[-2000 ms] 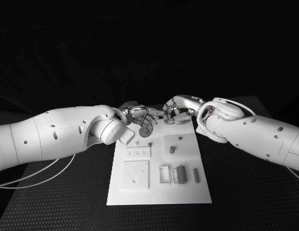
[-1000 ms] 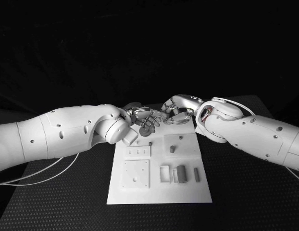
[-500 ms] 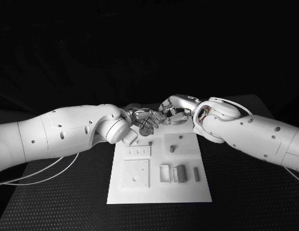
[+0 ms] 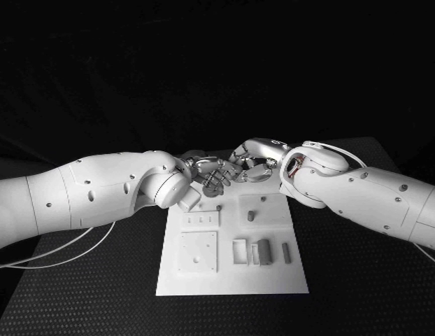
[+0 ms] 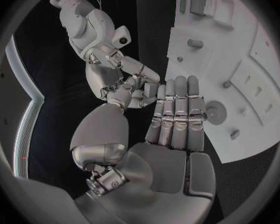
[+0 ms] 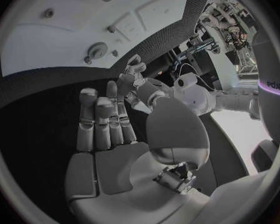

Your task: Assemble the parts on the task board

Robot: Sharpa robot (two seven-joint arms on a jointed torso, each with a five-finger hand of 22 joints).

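The white task board lies lengthwise in the middle of the table. Both hands hover over its far end, close together. My left hand has its fingers straight and side by side, thumb apart, holding nothing. A small gear lies on the board just beside those fingertips; it also shows in the right wrist view, gear. My right hand faces the left one, fingers loosely extended, a small block held between its fingertips.
A short peg stands on the board's right half. Several upright rectangular pieces sit near the front right, a square plate at front left. White cables trail on the table's left.
My left hand has crept a little farther over the board's far end, above the gear. My right hand has edged left toward it. The board's pieces have not moved.
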